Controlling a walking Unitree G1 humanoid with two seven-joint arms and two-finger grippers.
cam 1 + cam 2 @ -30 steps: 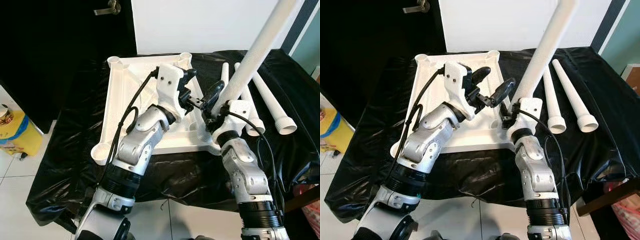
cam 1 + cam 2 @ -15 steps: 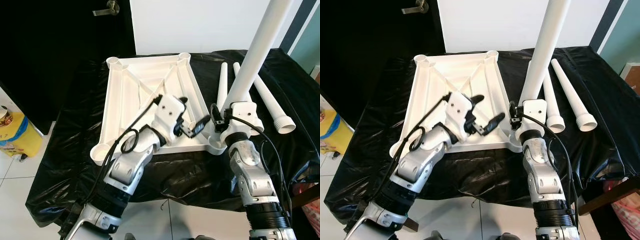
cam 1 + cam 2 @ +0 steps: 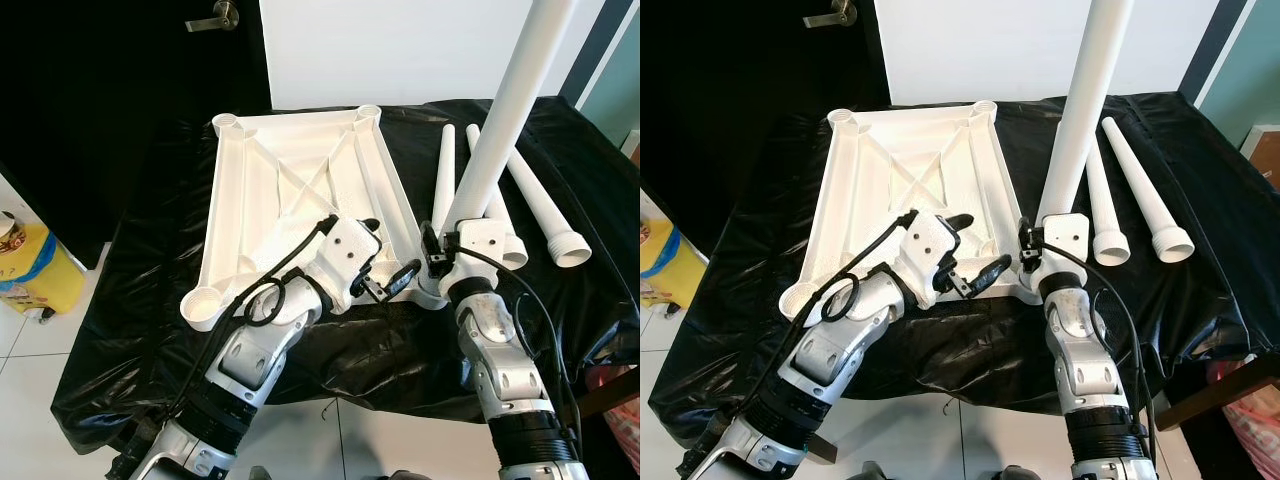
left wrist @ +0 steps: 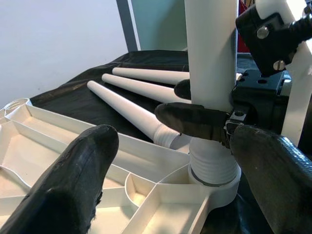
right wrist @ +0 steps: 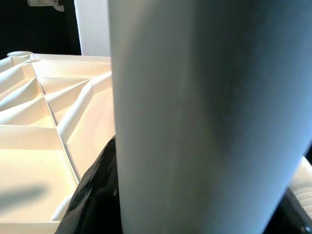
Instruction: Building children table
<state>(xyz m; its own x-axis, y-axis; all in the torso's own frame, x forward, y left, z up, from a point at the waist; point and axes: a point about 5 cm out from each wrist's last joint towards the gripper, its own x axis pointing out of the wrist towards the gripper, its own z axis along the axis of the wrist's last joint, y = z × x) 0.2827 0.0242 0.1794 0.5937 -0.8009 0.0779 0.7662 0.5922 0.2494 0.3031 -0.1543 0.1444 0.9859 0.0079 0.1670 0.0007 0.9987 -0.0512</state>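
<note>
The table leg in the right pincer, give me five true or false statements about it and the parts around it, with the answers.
1. The right pincer is shut on the table leg, which stands upright. True.
2. The leg's threaded end sits at a corner socket of the white tabletop. True.
3. The left pincer is clamped round the same leg. False: its fingers are open, beside the leg's base, holding nothing.
4. Three loose legs lie on the black sheet. True, as seen in the left eye view.
5. The tabletop lies with its smooth side up. False: its ribbed underside faces up, with open round sockets at the corners.
</note>
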